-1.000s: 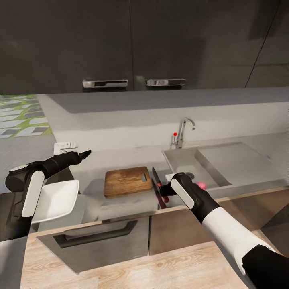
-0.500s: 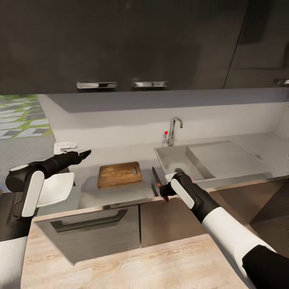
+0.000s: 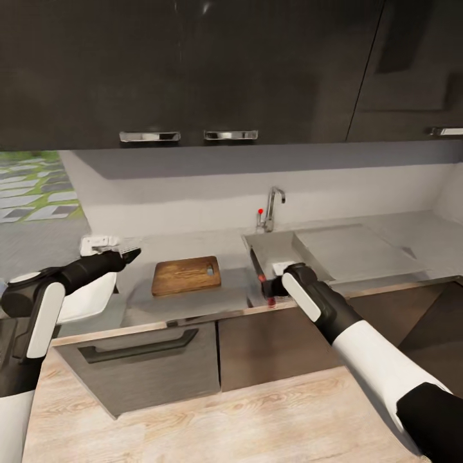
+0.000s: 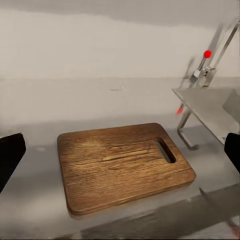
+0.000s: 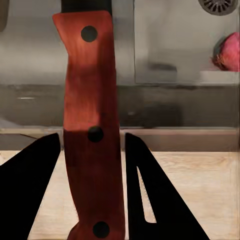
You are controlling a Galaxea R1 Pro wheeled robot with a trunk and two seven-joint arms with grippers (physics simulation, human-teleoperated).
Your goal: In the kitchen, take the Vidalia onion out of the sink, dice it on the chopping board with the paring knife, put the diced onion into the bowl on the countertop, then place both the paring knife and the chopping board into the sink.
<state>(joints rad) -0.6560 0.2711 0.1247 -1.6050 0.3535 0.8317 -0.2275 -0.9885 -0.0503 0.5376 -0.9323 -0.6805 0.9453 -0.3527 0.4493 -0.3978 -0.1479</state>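
My right gripper (image 3: 267, 284) is shut on the paring knife (image 3: 259, 270), held over the countertop (image 3: 193, 247) edge at the front left corner of the sink (image 3: 278, 245). In the right wrist view its red handle (image 5: 92, 125) sits between my black fingers (image 5: 152, 192). The pinkish Vidalia onion (image 5: 228, 52) lies in the basin near the drain (image 5: 220, 5). The chopping board (image 3: 186, 275) lies bare left of the sink, and shows as the chopping board (image 4: 122, 167) in the left wrist view. My left gripper (image 3: 126, 256) hovers open over the white bowl (image 3: 87, 301), left of the board.
A chrome tap (image 3: 271, 207) with a red-tipped lever stands behind the basin, and the drainboard (image 3: 350, 247) lies to its right. Black upper cabinets (image 3: 193, 71) hang overhead. A dark drawer front (image 3: 148, 360) juts out below the counter edge. A white part of my wrist sits behind my left gripper.
The whole view has shifted, so the counter looks farther and more to the left. My right gripper has carried the knife closer to the sink's front left corner. My left gripper has dropped a little.
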